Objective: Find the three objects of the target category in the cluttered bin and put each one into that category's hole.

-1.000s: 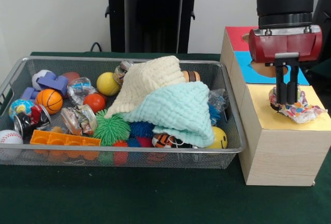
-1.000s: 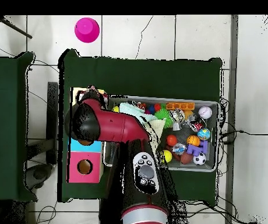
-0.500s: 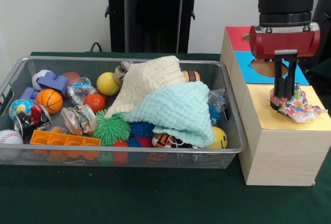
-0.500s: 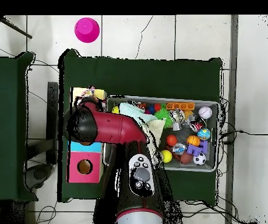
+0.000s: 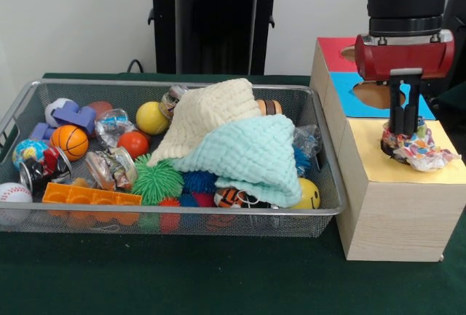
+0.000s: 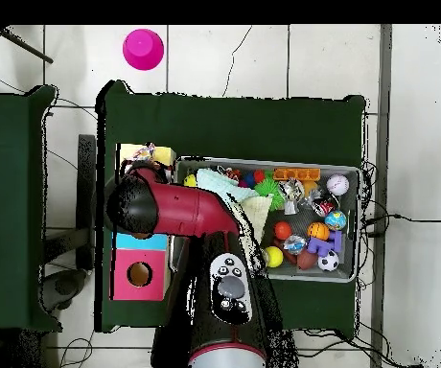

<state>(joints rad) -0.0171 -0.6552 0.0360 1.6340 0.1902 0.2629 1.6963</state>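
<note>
A: Gripper (image 5: 403, 130) status?

B: Over the wooden box (image 5: 397, 209), right of the wire bin (image 5: 29, 105). Tips sit at the top of the crinkly multicoloured wrapper (image 5: 415, 149); can't tell whether they're clamped on it or released.

A: Wrapper location?

B: On the box's yellow section (image 5: 408, 172), near end. Blue section (image 5: 348, 97) with its hole lies just beyond.

A: Bin?

B: Cream cloth (image 5: 207, 112) and mint cloth (image 5: 247, 154) piled over the balls.

- Behind my table I see a plain pale wall (image 5: 73, 17), evenly lit.
- Under me, a dark green cloth (image 5: 182, 278) covers the table.
- From above, the floor (image 6: 224, 57) is white tile, with thin dark cables lying across it.
- A pink cup (image 6: 143, 48) sits on the tiles.
- Another green table (image 6: 9, 206) stands beside mine.
</note>
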